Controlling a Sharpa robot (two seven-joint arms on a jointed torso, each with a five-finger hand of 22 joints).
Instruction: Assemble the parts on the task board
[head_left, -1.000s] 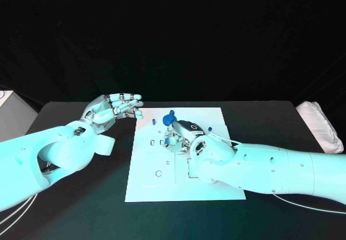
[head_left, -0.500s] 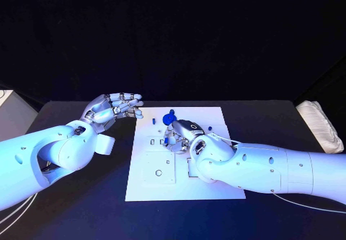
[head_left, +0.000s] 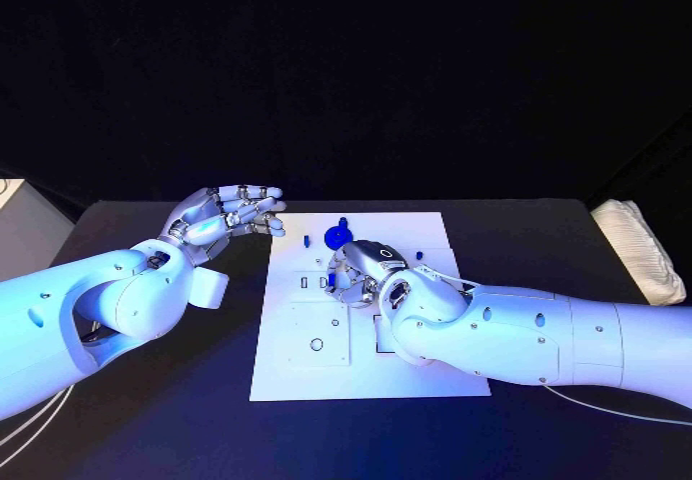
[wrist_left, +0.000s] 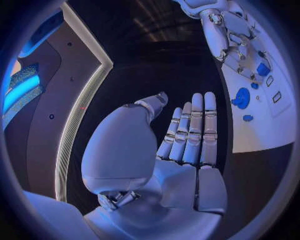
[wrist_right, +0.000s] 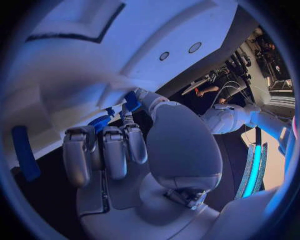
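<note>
The right hand (head_left: 364, 268) pinches a small blue part (wrist_right: 131, 100) over the board's (head_left: 296, 375) middle; the left hand (head_left: 224, 215) hovers spread off its far left corner.

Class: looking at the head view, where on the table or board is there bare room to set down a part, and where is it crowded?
Free: the board near edge, and the table right of it. Crowded: the board's far middle, under the right hand beside the blue parts.

White task board (head_left: 418, 375) w/ blue parts (head_left: 336, 238) on black table (head_left: 144, 420); silver fingers (head_left: 257, 210).
</note>
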